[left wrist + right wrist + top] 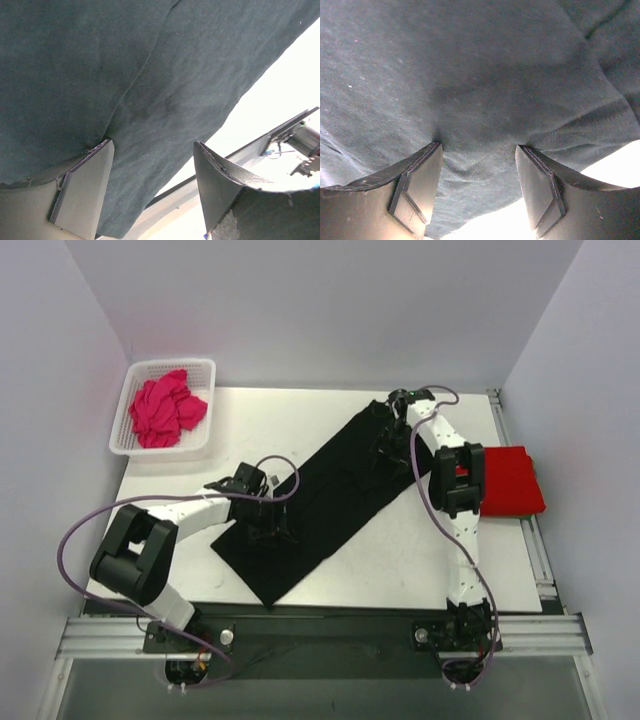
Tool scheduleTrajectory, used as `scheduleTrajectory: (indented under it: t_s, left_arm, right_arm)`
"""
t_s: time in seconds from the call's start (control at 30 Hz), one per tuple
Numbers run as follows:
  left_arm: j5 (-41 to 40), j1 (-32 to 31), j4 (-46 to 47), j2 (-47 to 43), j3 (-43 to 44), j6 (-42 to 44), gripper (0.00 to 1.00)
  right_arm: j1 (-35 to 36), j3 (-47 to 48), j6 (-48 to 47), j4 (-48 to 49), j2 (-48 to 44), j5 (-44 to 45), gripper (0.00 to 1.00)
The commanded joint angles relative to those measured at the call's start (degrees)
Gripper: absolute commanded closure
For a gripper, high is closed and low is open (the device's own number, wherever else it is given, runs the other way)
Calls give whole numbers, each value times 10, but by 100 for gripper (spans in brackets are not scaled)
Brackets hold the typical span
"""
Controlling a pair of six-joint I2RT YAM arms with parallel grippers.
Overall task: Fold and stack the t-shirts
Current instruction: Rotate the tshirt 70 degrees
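Black t-shirt (330, 508) lies diagonally mid-frame on the tabletop (400, 560); left hand (270, 528) and right hand (384, 458) both spread, tips down on it.

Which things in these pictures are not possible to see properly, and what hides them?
- Top view: left gripper and right gripper tips, black on the black t-shirt; contact unclear.
- Top view: red t-shirt's left edge, covered by the right arm.
- Both wrist views: black t-shirt's outline, cut off by the frame edges.
- Top view: magenta t-shirt, crumpled in the basket; its folds hide its shape.
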Motion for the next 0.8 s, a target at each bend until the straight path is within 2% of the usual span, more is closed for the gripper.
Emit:
scheduleTrajectory:
  t_s: [0.0,0.33,0.77]
  left_arm:
    - [11,-13,13,25,23,-17,24]
    - [-12,-60,47,75,66,-81,24]
    - [-24,-146,73,168,159,-169,23]
  right_arm:
    - [0,73,19,-4,50,12,40]
    - [-10,211,75,0,127,-27,39]
    - [-32,208,96,53,107,-14,37]
